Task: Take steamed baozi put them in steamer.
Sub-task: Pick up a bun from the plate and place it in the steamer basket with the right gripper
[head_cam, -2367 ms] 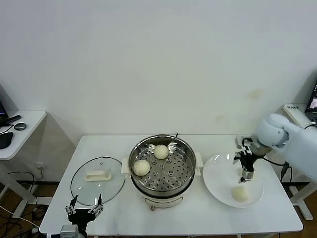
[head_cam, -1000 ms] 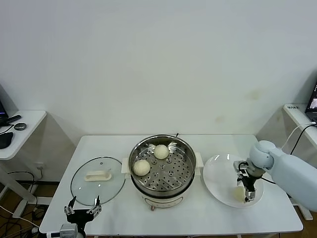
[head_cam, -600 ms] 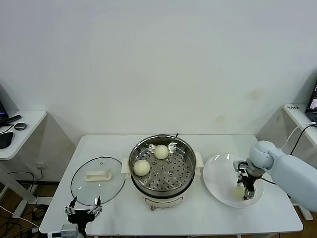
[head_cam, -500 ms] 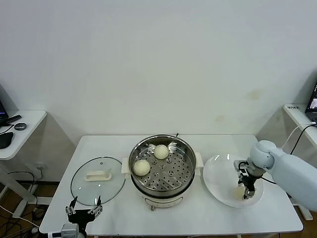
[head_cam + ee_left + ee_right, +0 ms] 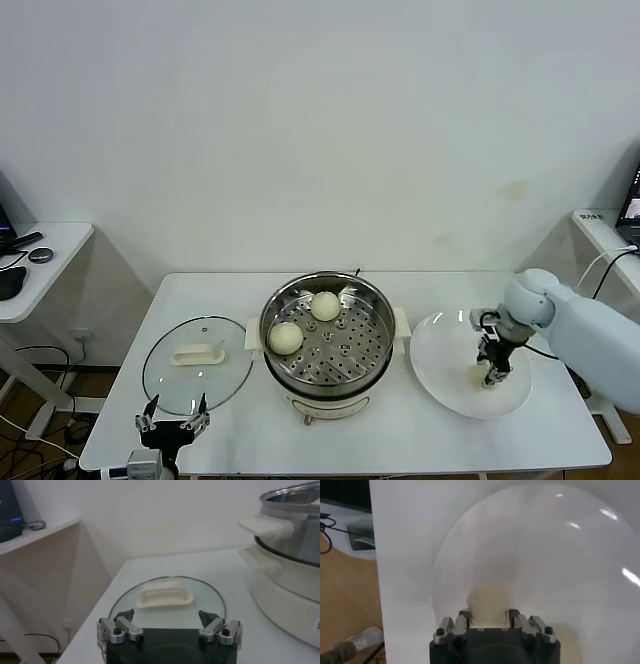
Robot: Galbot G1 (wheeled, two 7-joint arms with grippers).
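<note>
Right gripper (image 5: 490,376), having just closed, is now pinching a baozi (image 5: 489,599) above the plate's (image 5: 440,355) centre; transfer to steamer (image 5: 327,335), at nine o'clock, is beginning.

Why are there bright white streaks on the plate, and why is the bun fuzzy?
Right wrist view: the streaks are light glare on the glossy plate; the bun in the right pincer is close and blurred. Head view: the steamer rim glints too.
</note>
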